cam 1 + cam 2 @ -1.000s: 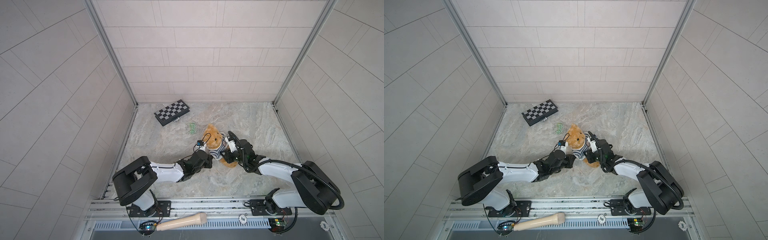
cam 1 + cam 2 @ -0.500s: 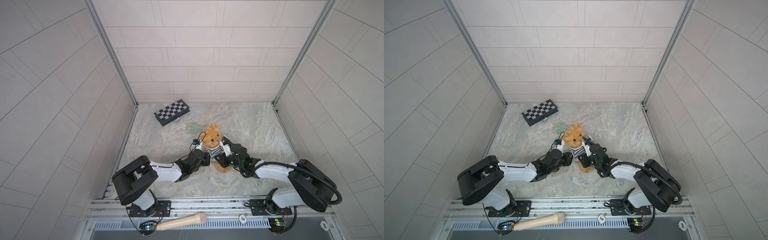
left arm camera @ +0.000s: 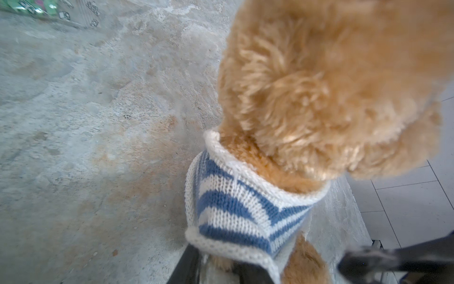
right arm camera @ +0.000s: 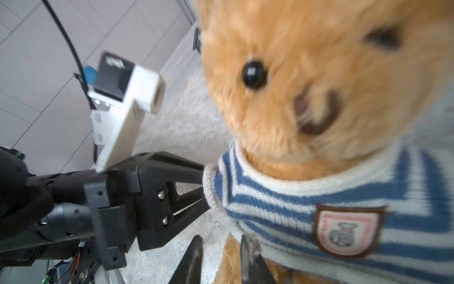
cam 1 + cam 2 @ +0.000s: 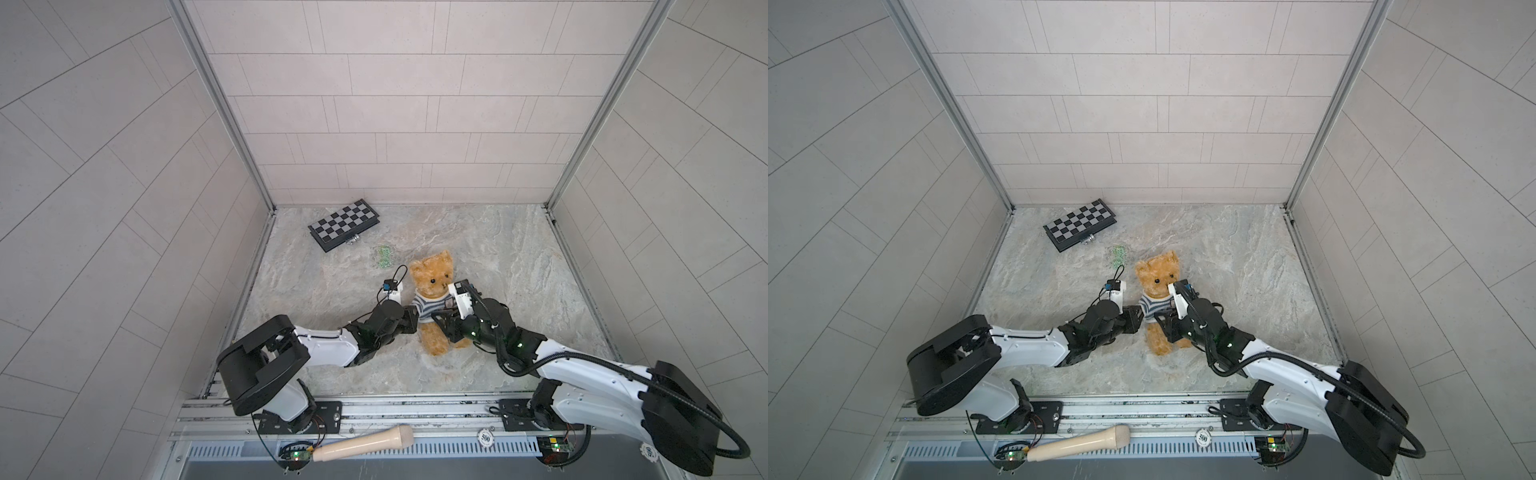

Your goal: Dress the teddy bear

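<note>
Bear [image 5: 432,277] upright now — sweater [image 5: 430,306] lower

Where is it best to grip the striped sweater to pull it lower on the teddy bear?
Probably pinch the white bottom hem of the striped sweater at the flank, coming in low from the side: the teddy bear stands upright, and there the hem stands off its fur.

You can read only one marking for certain: "500" on the round disc [image 5: 484,436] on the near front rail [image 5: 415,409], seen in both top views. The badge [image 4: 347,230] on the teddy bear's [image 4: 319,73] striped sweater [image 4: 282,196] carries lettering, but it's too blurred for you to read.
</note>
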